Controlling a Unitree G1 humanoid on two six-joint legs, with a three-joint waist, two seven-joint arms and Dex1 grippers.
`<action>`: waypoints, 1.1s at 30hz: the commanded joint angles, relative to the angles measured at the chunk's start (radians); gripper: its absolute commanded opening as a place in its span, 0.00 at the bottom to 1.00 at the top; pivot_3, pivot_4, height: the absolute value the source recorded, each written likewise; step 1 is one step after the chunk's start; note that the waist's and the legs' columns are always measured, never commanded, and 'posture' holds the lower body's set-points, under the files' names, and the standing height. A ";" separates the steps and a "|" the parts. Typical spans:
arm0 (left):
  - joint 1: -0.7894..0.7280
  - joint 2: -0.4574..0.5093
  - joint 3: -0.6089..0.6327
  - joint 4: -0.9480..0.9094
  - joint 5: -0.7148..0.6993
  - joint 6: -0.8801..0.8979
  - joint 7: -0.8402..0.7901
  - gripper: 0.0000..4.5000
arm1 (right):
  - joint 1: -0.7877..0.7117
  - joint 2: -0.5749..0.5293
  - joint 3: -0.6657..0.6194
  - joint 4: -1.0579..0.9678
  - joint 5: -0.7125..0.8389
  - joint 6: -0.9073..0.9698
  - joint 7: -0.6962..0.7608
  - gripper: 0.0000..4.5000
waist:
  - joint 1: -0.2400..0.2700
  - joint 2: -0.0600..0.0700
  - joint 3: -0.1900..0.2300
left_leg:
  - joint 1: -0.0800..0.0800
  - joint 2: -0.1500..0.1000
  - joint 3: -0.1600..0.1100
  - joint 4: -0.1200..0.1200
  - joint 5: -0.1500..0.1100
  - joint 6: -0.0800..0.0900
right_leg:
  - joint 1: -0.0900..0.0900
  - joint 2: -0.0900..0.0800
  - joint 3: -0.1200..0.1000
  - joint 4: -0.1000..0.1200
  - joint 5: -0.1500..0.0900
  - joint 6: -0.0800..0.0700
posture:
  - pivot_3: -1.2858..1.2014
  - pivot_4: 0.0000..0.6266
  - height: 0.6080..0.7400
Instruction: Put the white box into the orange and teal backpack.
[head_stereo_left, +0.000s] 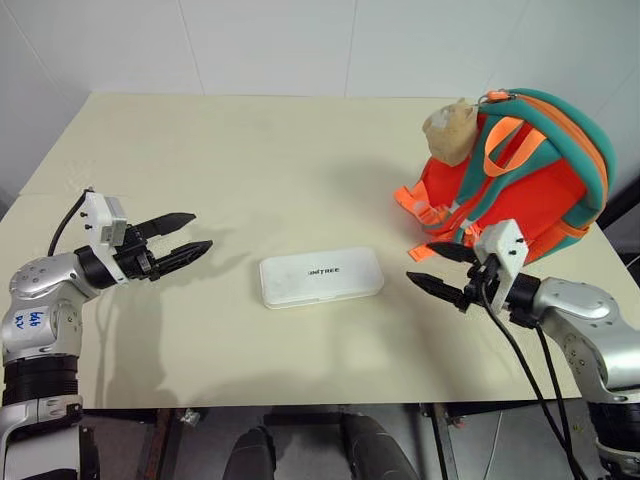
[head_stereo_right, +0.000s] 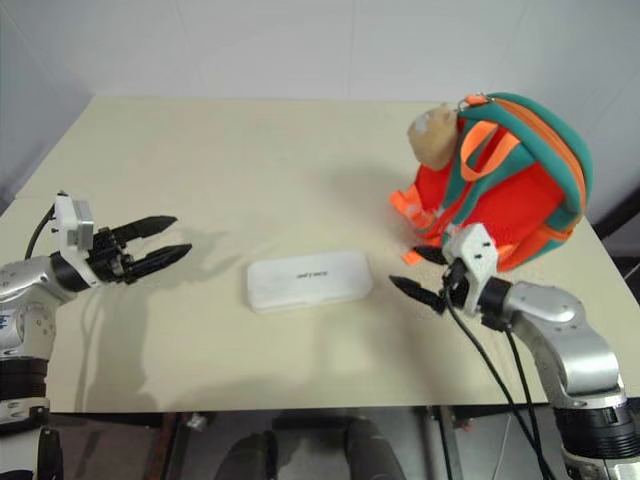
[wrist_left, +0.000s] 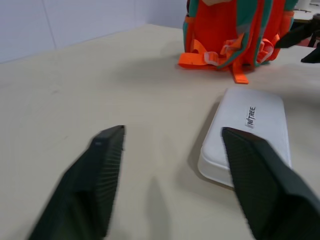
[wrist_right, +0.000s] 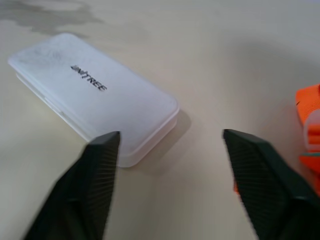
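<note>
The white box (head_stereo_left: 321, 277) lies flat on the cream table (head_stereo_left: 250, 150), near its front middle, lettering up. The orange and teal backpack (head_stereo_left: 525, 175) stands upright at the right rear of the table, a tan plush toy (head_stereo_left: 452, 130) on its left side. My left gripper (head_stereo_left: 190, 235) hovers left of the box, open and empty, fingers pointing at it. To the right of the box, my right gripper (head_stereo_left: 432, 267) is open and empty, just in front of the backpack's orange straps (wrist_right: 310, 120). Both wrist views show the box (wrist_left: 247, 135) (wrist_right: 95, 95) a short way beyond the fingers.
White walls close off the table's far side. The table's front edge (head_stereo_left: 300, 405) runs just below both arms. Black cables (head_stereo_left: 530, 370) hang from the right wrist.
</note>
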 joint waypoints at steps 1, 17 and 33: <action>0.003 -0.002 -0.009 -0.053 0.000 0.034 0.038 0.44 | -0.021 0.027 -0.003 -0.018 -0.018 -0.001 -0.043 0.47 | 0.000 0.000 0.000 | 0.000 0.000 0.000 0.000 0.000 0.000 | 0.000 0.000 0.000 0.000 0.000 0.000 | 0.52 0.24 1.00; 0.085 -0.039 -0.161 -0.149 0.031 0.265 0.121 0.00 | -0.117 0.151 0.140 0.142 -0.267 -0.051 -0.198 0.00 | -0.002 0.000 0.000 | 0.000 0.000 0.000 0.000 0.000 0.000 | -0.001 0.000 0.000 0.000 0.000 0.000 | 0.52 0.24 1.00; -0.007 -0.066 -0.249 -0.123 0.046 0.390 0.117 0.00 | -0.142 0.199 0.214 0.202 -0.372 -0.118 -0.165 0.00 | -0.004 0.000 0.000 | 0.000 0.000 0.000 0.000 0.000 0.000 | -0.001 0.000 0.000 0.000 0.000 0.000 | 0.52 0.24 1.00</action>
